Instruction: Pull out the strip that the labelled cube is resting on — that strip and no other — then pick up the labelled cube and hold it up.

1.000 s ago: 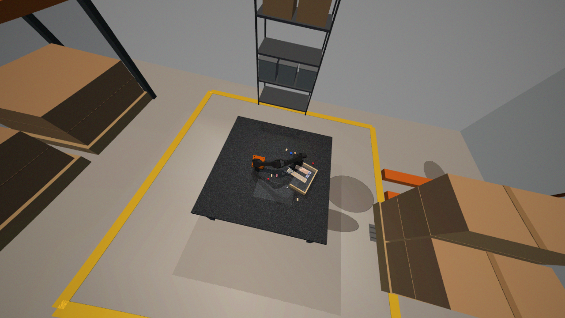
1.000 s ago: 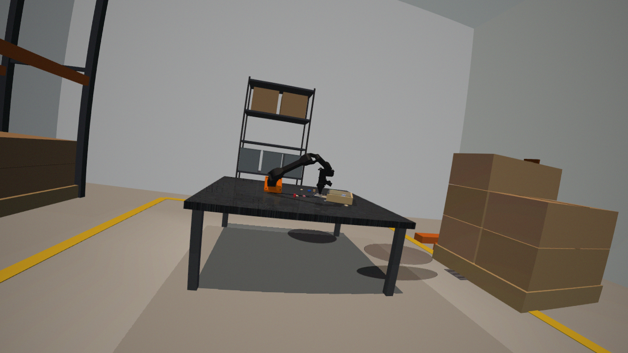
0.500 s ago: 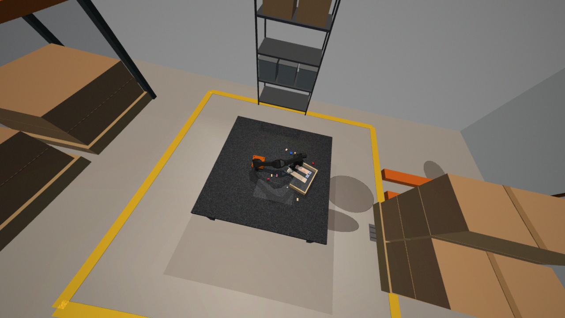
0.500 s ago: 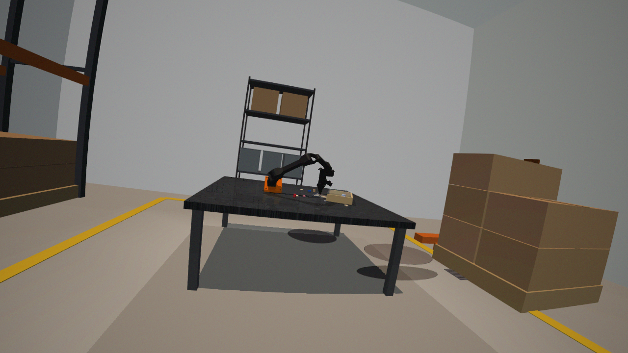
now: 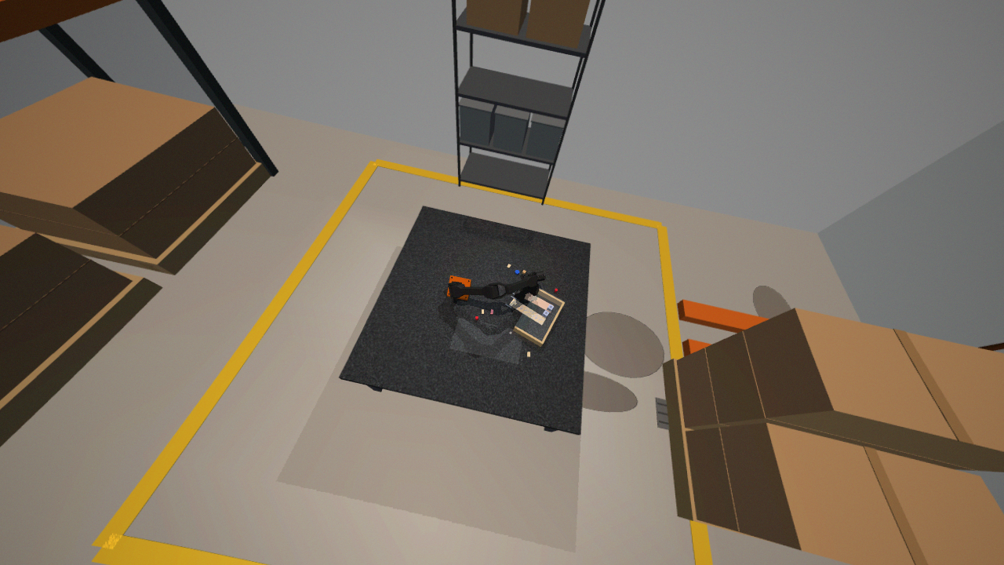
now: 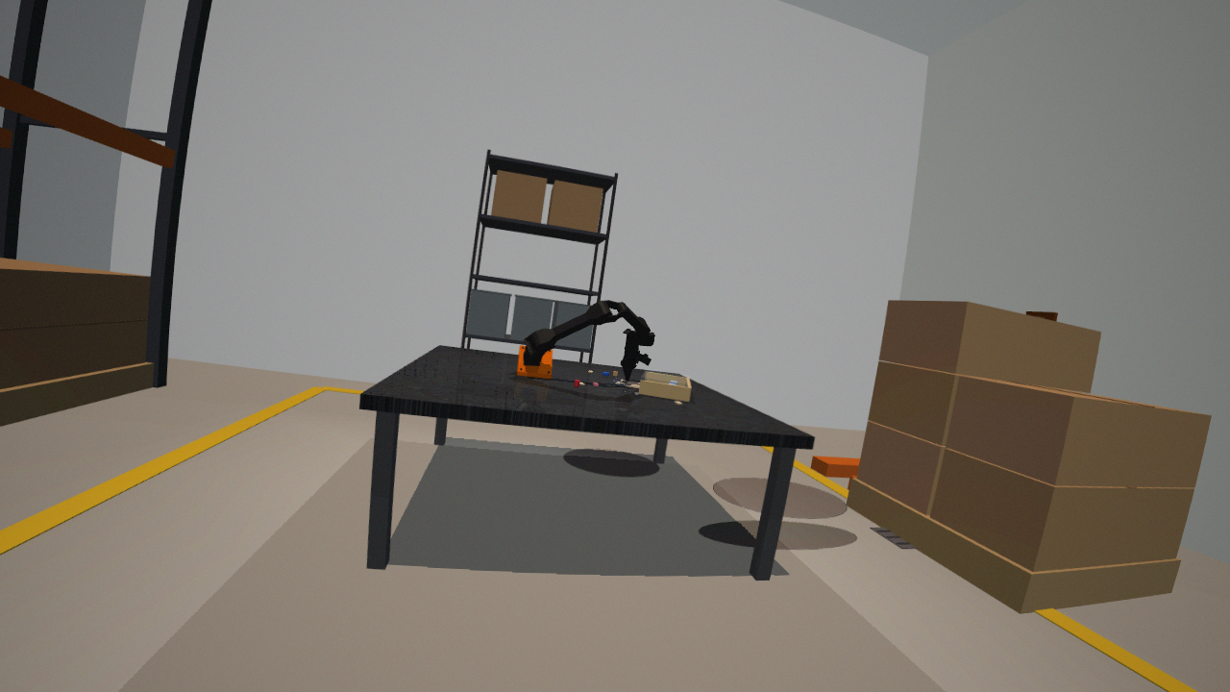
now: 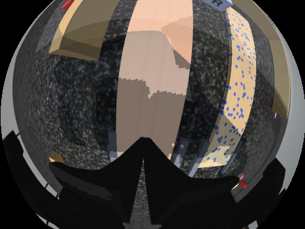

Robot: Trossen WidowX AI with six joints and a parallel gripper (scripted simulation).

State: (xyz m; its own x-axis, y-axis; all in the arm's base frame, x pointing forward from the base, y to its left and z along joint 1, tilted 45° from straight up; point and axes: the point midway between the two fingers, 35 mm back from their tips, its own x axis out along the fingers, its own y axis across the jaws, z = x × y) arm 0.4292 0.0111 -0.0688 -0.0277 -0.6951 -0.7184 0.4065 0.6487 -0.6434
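Top view: the open wooden tray [image 5: 553, 324] [image 6: 664, 389] [image 7: 84, 35] stands on the dark speckled counter [image 5: 393, 337] [image 6: 447, 379] [image 7: 35, 83]. Pale blue blocks lie inside; which bears the label cannot be told.

Exterior view: the gripper [image 5: 526, 295] [image 6: 627, 377] [image 7: 145, 141] points downward beside the tray's left side. A shelf unit [image 5: 455, 91] [image 6: 550, 164] stands beyond, against a grey wall.

Wrist view: fingers are closed, holding nothing. The R-labelled cube [image 7: 217, 4] sits at the blue-speckled strip's [image 7: 239, 79] far end; full support is not visible. The cube appears light and rigid; grip opposite side faces. The strip appears stiff, best taken by its protruding near end.
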